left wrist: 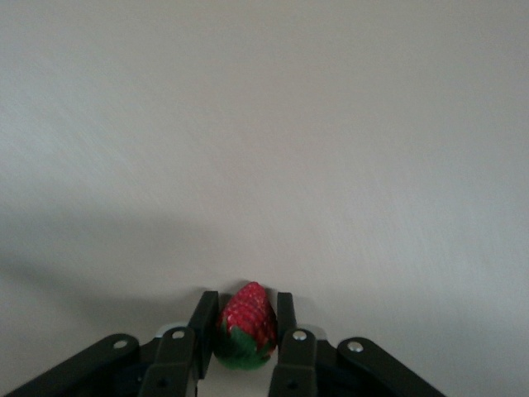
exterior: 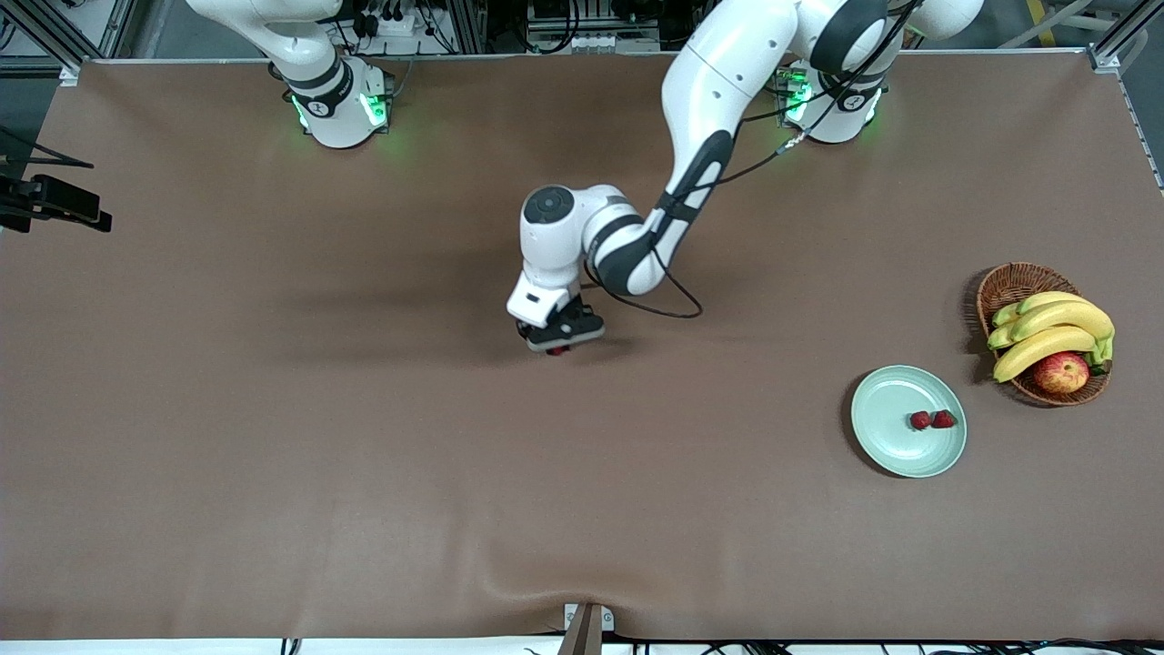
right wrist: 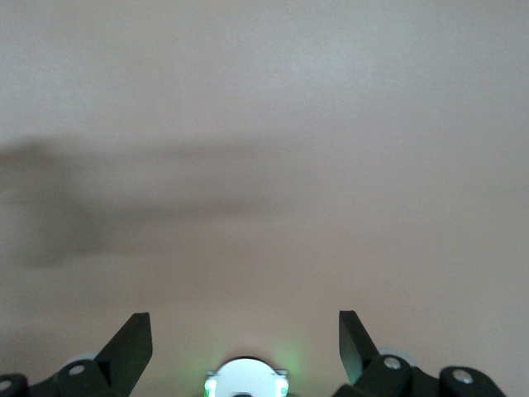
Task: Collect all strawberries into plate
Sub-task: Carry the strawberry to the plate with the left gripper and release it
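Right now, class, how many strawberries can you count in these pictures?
3. Two strawberries lie side by side on the plate. The third strawberry is gripped in the left gripper mid-table. None seem hidden.

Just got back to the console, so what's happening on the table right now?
The left gripper is shut on a strawberry, low at the middle of the table. Two more strawberries already lie side by side on the green plate, which sits beside a basket of bananas and an apple toward the left arm's end. The right gripper waits, open, over bare table.
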You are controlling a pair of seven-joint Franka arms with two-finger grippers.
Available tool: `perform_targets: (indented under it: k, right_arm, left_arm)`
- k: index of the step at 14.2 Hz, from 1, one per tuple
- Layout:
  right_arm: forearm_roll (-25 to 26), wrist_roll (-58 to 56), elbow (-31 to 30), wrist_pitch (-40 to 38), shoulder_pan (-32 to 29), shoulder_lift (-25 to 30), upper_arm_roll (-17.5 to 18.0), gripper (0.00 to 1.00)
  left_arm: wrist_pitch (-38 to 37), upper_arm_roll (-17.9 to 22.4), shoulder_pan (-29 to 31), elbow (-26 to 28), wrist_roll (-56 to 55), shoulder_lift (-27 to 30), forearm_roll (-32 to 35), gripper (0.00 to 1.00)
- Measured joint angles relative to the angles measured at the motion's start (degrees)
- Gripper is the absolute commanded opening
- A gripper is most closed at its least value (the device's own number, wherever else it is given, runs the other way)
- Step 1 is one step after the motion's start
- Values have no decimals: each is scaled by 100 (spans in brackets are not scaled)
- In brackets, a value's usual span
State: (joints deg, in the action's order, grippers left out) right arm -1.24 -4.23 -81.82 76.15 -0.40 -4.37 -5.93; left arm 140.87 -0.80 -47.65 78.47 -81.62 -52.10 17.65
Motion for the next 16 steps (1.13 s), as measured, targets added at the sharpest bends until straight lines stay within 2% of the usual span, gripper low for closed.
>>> perform_targets:
  k: [2,8,12,16]
  right_arm:
    - [-111,120,19,0,0,0,3,100]
    - [-183,138,201,0,19,0,52,100]
    - [-198,140,204,0,28,0,74,100]
    - [-198,140,204,0,30,-2,82,100]
  left_arm:
    - [-128,33,578,-66,-130,175,-4,0]
    - [-1128,-8,2436,-65,-51,676,-6,0]
    - [-1835,-28,3341,-10,127,767,-6,0]
    - [-1888,-62,4159,295,585,777,-6,0]
